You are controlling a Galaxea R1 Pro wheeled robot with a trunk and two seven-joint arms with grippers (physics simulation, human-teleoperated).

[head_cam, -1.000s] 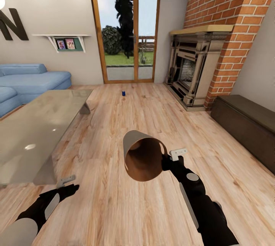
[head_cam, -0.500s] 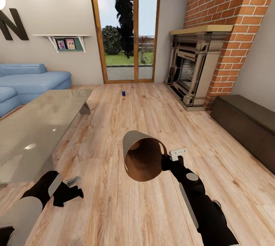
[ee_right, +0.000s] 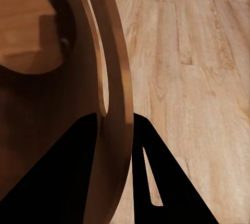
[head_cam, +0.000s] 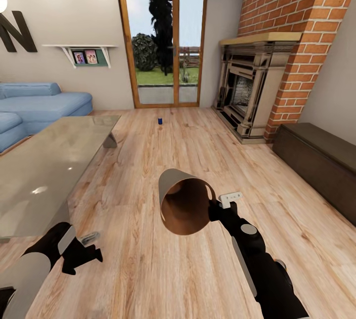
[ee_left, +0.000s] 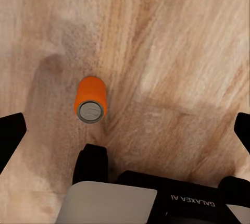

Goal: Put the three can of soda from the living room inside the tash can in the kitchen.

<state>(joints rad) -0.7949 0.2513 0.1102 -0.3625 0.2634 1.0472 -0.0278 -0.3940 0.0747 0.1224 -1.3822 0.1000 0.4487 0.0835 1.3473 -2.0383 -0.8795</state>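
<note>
- The right gripper (head_cam: 213,208) is clamped on the rim of one trash can (head_cam: 184,204), one finger inside the wall and one outside, holding it off the wooden floor (head_cam: 163,160) on its side with the coppery mouth facing the robot.
- The left gripper (head_cam: 88,246) hangs low, fingers spread wide and empty, over one orange soda can (ee_left: 91,99) standing upright on the boards between them.
- One dark blue soda can (head_cam: 160,120) stands far off, before the glass doors (head_cam: 161,39).
- Two cans counted; one glass-topped coffee table (head_cam: 44,170) sits at left.
</note>
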